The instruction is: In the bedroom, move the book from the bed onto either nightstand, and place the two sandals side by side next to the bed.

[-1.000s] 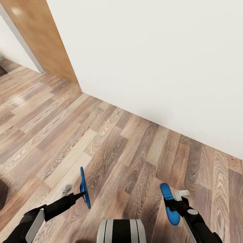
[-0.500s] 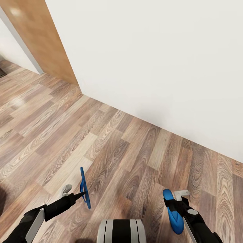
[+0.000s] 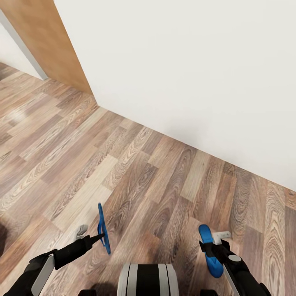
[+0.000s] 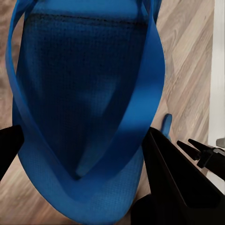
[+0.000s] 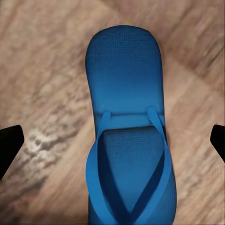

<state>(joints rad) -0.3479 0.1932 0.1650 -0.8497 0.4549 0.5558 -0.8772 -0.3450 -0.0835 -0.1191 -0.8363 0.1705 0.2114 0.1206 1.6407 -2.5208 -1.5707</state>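
I carry one of two bright blue sandals above the wood-plank floor. My left gripper (image 3: 100, 237) is shut on one sandal (image 3: 102, 228), which stands on edge low at the left of the head view. In the left wrist view that sandal (image 4: 84, 103) shows its straps between the dark fingers (image 4: 173, 187). My right gripper (image 3: 212, 245) is open above the other sandal (image 3: 210, 251), lying flat with its straps up. From the right wrist camera this sandal (image 5: 126, 140) lies on the planks. The book, the bed and the nightstand are out of view.
A white wall (image 3: 185, 61) runs diagonally close ahead, meeting the floor (image 3: 123, 164) at a straight edge. A plain brown wooden door (image 3: 45, 45) stands at the far left. Open planks stretch to the left. My trunk (image 3: 146, 279) is at the bottom centre.
The whole picture has shifted, so the camera has moved along the wall. The left gripper keeps its sandal; the right sandal sits slightly lower in the picture than one second ago.
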